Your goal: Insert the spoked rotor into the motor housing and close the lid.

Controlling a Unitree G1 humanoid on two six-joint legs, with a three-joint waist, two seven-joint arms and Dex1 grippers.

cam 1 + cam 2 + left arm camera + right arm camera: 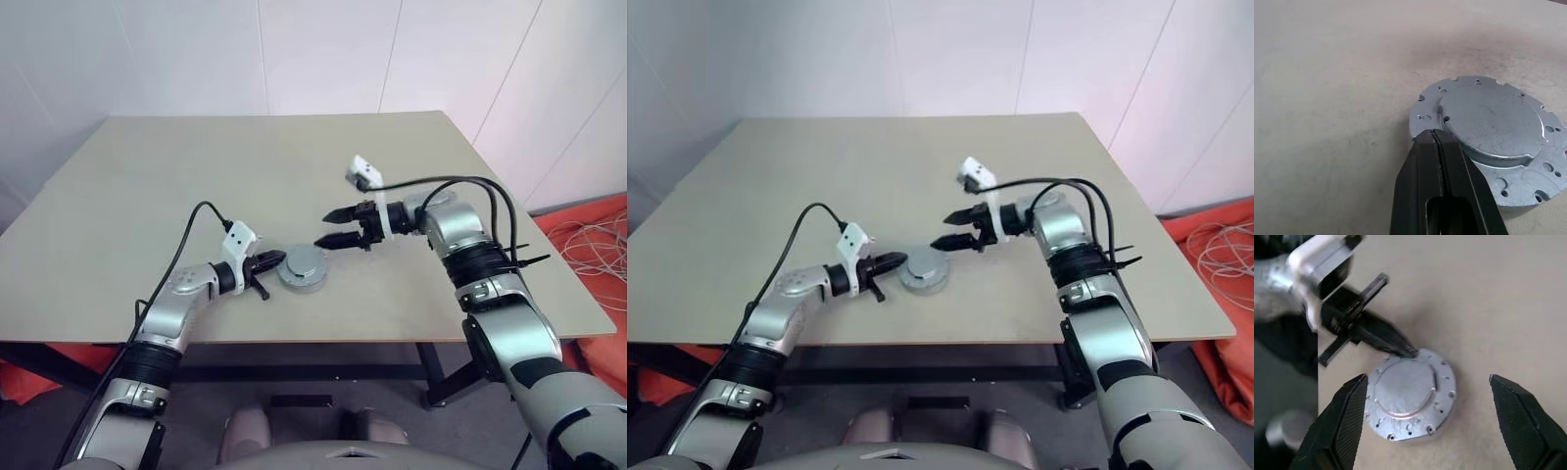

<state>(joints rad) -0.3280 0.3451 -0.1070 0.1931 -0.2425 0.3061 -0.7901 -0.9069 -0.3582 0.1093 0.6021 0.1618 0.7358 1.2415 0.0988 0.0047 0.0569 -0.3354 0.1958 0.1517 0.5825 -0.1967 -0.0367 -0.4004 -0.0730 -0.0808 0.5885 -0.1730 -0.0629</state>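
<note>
The left gripper [268, 261] has its two fingers pressed tight together, with nothing between them. Its tip touches the rim of the lid [302, 268], which sits on the table [196, 176] just past it. The lid lies flat on top of the housing [1528, 193], and its plain silver side faces up. On the other side of the lid, the right gripper [337, 227] hangs a little above it with its fingers spread wide and empty.

Legible text, labels, brands, numbers, signs: none. Lid [1493, 125] face bare metal, unmarked; table [196, 176] surface plain, unprinted.
</note>
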